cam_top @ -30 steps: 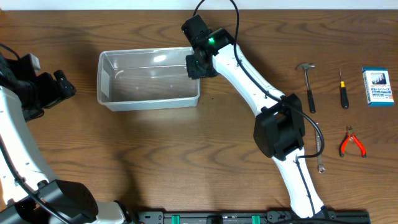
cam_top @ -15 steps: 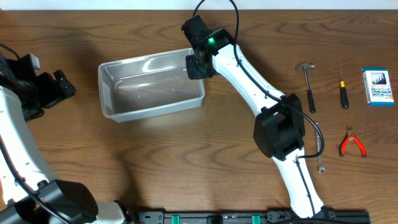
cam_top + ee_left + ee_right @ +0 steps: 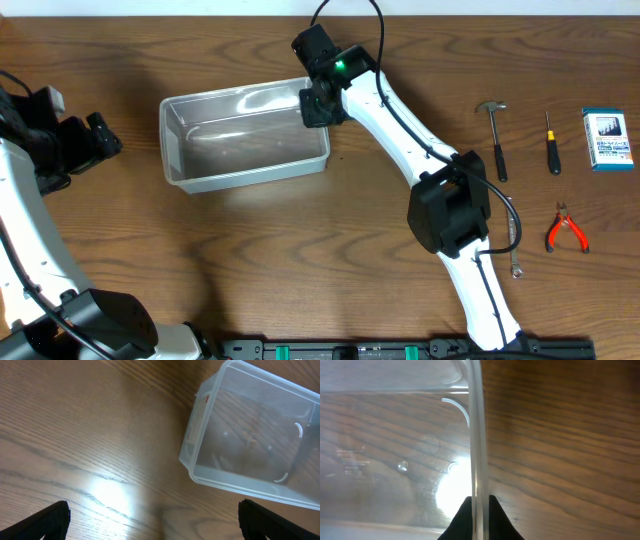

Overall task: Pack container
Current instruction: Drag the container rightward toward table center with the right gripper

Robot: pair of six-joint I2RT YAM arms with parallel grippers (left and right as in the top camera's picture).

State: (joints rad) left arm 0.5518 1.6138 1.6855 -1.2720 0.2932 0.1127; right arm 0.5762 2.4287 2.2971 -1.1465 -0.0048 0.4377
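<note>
R gripper (image 3: pixel 477 521) is clamped on the container (image 3: pixel 240 150): both black fingertips pinch its right-end wall just under the thick rim, one inside & one outside, w/ the clear wall running straight up btw them in the wrist view. Container is see-through, nothing in it, wood grain visible thru the floor (image 3: pixel 395 450). From overhead it sits left of centre at the far side of the table (image 3: pixel 300 260), long side left-right & skewed a bit, left end nearer the front. Can't tell if the gripped end is off the surface. L gripper (image 3: pixel 152 522) is well apart from it on the left, fingers spread wide, holding nothing, w/ the bin's near corner (image 3: pixel 200 467) ahead of it. Far right, well clear of the bin: hammer (image 3: pixel 494 135), screwdriver (image 3: pixel 551 142), small blue & white box (image 3: pixel 608 138) in a row, red-handled pliers (image 3: pixel 567 230) nearer the front.
</note>
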